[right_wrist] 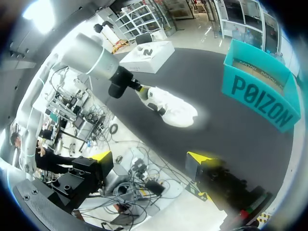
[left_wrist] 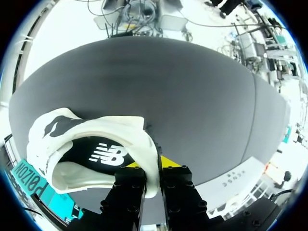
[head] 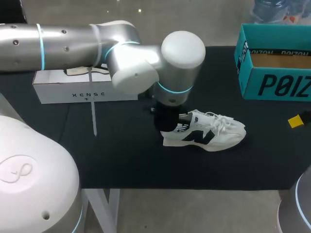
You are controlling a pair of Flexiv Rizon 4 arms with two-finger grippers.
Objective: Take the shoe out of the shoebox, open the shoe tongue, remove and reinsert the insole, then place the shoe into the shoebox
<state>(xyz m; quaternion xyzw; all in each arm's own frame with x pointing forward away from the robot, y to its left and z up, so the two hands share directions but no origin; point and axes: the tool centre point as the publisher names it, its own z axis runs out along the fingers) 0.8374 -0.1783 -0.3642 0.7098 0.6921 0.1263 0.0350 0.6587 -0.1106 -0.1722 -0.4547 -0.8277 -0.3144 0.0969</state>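
Observation:
A white shoe point(head: 206, 132) with a black side logo lies on the black mat, toe pointing right. My left gripper point(left_wrist: 153, 169) is shut on the shoe's point(left_wrist: 96, 144) heel collar, one finger inside the opening and one outside. In the head view the left gripper point(head: 166, 119) stands over the heel. The teal shoebox point(head: 272, 73) stands open at the back right, with nothing visible in it. My right gripper point(right_wrist: 149, 159) hangs open off to the right, far from the shoe point(right_wrist: 173, 109); one of its yellow fingertips point(head: 295, 121) shows at the mat's right edge.
A white box point(head: 82, 90) with a white shoe on it lies at the back left, behind my left arm. A thin white strip point(head: 93, 119) hangs from the arm in front of it. The table's front edge runs close below the shoe.

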